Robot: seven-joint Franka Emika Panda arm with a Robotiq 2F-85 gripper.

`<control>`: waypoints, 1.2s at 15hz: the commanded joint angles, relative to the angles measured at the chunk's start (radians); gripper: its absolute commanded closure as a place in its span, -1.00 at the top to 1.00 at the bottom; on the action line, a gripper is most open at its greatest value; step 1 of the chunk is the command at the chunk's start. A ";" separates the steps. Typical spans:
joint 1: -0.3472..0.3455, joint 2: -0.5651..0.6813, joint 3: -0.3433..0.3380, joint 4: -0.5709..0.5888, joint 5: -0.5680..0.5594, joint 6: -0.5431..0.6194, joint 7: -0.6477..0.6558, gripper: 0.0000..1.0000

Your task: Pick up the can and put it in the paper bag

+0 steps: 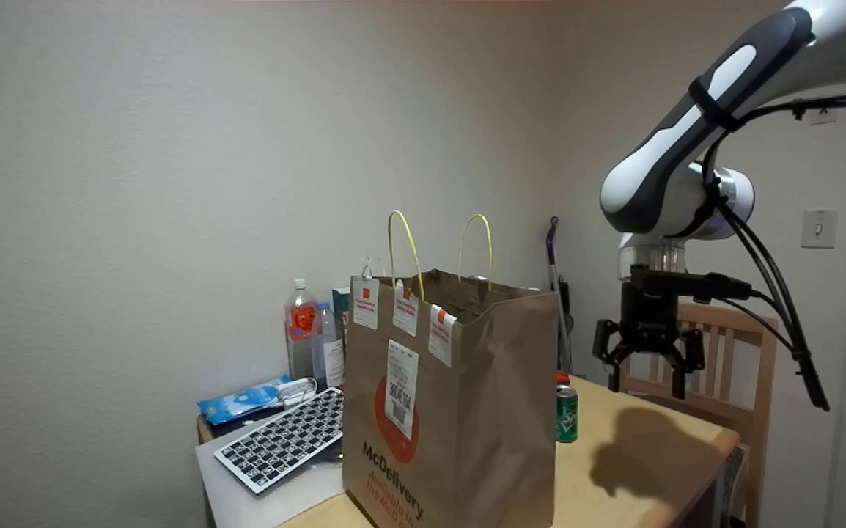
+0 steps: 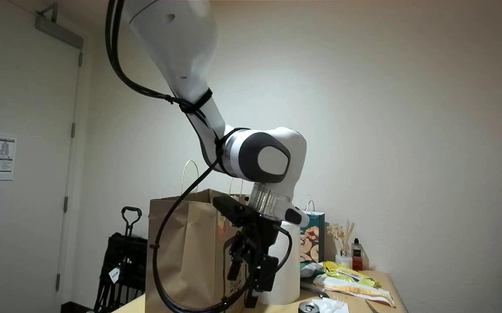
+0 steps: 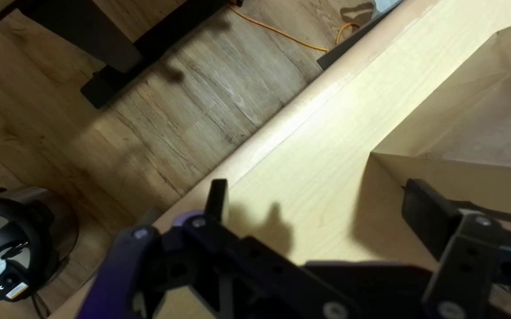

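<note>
We see the can (image 1: 567,416) upright, its long axis vertical, near the paper bag (image 1: 507,411); the gripper (image 1: 646,385) hangs clear of both, its fingers wide apart.

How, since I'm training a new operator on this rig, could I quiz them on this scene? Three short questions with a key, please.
1. Multiple choice. In an exterior view, where is the green can in relation to the paper bag? (a) inside it; (b) outside it, on the table; (c) underneath it.
2. True or false: the jaws are closed on the green can.
3. Fill in: the large dark word printed on the paper bag's labelled side reads ...

Key: 1. b. 2. False: the jaws stand open with nothing between them. 3. McDelivery.
</note>
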 commanded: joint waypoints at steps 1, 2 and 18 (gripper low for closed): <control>-0.022 0.109 -0.011 0.093 0.019 0.019 -0.008 1.00; -0.025 0.135 -0.015 0.123 0.011 0.015 -0.005 1.00; -0.043 0.313 -0.003 0.349 -0.047 -0.048 -0.194 1.00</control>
